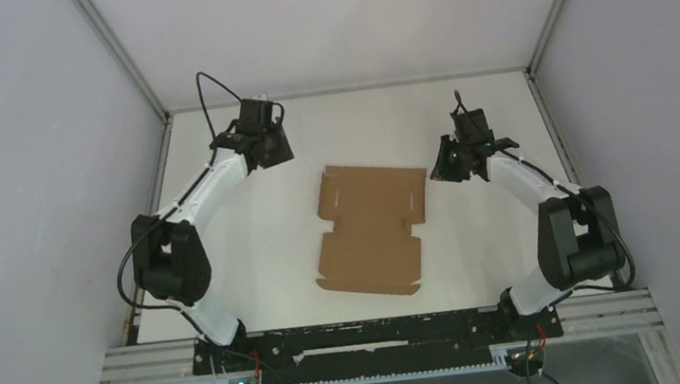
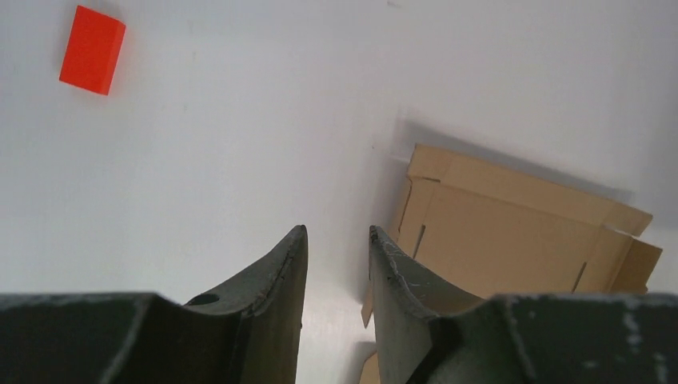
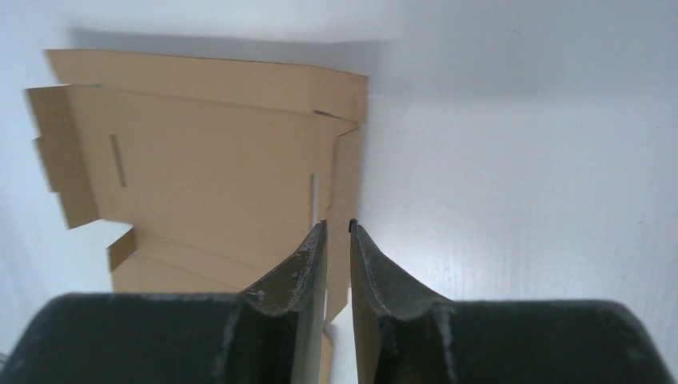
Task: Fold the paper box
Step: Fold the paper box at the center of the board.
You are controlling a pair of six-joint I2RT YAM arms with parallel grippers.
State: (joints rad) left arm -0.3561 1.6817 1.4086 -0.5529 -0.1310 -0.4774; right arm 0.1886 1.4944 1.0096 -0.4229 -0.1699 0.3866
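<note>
Sheet of plain brown die-cut cardboard (image 1: pixel 374 229) lying flat between both pairs of fingers. Left gripper (image 2: pixel 336 230): fingers apart, empty, sheet off to right. Right gripper (image 3: pixel 337 224): fingers barely apart, empty, beside sheet's edge.

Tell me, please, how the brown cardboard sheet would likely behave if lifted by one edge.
The paper box lies as a thin, flat die-cut sheet, so it is probably light and may slide on the smooth table when pushed. Its creases and slits suggest panels would hinge and droop.
</note>
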